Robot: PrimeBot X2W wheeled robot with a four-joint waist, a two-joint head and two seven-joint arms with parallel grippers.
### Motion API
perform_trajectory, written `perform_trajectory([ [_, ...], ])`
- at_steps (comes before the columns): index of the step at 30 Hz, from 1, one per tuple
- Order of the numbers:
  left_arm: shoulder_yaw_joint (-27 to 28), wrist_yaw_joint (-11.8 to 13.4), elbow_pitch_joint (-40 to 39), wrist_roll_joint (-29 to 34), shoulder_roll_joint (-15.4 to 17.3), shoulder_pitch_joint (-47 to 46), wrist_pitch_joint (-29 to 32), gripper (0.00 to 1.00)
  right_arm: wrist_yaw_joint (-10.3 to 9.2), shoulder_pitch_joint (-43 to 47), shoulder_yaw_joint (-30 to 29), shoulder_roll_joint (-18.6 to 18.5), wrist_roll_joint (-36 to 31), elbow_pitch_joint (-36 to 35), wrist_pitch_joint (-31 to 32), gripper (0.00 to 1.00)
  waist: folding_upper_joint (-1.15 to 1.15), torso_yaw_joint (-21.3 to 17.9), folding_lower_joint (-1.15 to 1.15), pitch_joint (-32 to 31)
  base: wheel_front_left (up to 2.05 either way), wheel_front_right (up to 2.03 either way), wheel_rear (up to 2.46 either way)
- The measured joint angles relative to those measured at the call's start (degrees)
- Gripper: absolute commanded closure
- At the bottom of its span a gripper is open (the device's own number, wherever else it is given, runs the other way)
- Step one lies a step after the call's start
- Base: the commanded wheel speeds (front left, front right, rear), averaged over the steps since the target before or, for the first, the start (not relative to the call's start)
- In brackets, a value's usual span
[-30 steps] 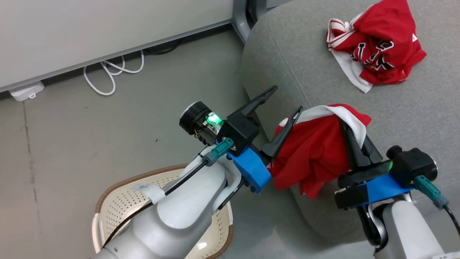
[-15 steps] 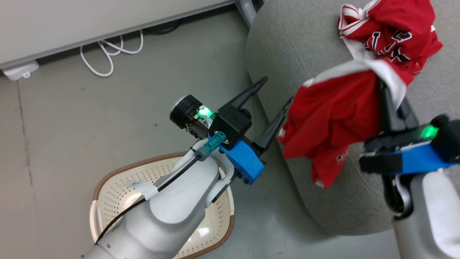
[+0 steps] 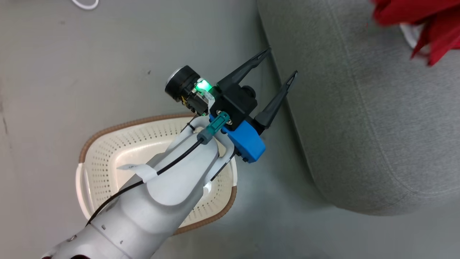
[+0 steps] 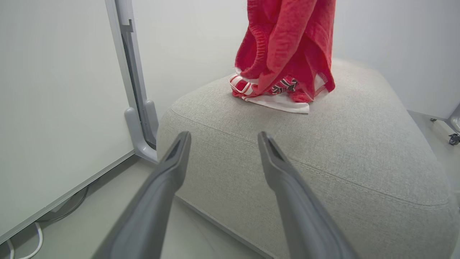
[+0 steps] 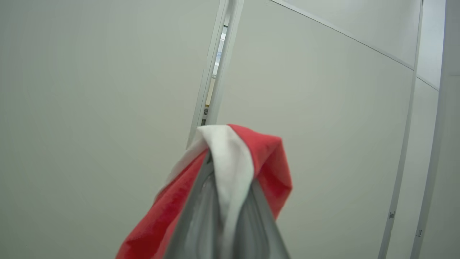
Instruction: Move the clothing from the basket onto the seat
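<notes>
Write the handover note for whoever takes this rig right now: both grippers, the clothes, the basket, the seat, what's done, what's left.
Left gripper: jaws open, empty, above the floor between basket and seat.
Right gripper: shut on the second garment by its white trim; it hangs over the seat.
First garment: lies on the seat, under the hanging one.
Basket: no clothing in the part that shows; the left arm covers some.
Done: both garments out of the basket, one on the seat.
Left: lower the second garment onto the seat and open the right jaws.
</notes>
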Motion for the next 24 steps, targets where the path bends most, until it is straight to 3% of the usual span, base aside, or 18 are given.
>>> perform_trajectory([
  [4,-0.5,0.0,0.0,0.7,-0.3,-1.6,0.0,0.0,0.0,-6.4,-4.3,-6.1,0.8,3.4,0.0,1.0,0.0,0.8,0.0,3.4,0.0,0.0,0.0],
  [8,-0.6,0.2,0.0,1.0,-0.4,-3.0,0.0,0.0,0.0,-11.9,-5.0,-14.9,0.5,9.7,0.0,1.0,0.0,1.8,0.0,6.3,0.0,0.0,0.0],
  [13,-0.8,0.3,0.4,1.3,-0.4,-3.5,0.0,0.0,0.0,-16.2,-6.9,-20.9,0.1,18.2,0.0,1.0,0.0,2.6,0.0,8.8,0.0,0.0,0.0],
  [18,-0.9,0.5,0.2,1.4,-0.3,-4.2,0.0,0.0,0.0,-16.4,-9.5,-23.7,-1.5,23.6,0.0,1.0,0.0,2.9,0.0,10.2,0.0,0.0,0.0],
  [24,-1.2,0.7,0.3,1.5,0.4,-4.4,0.0,0.0,0.0,-14.1,-10.8,-21.9,-4.2,27.7,0.0,1.0,0.0,2.5,0.0,11.4,0.0,0.0,0.0],
])
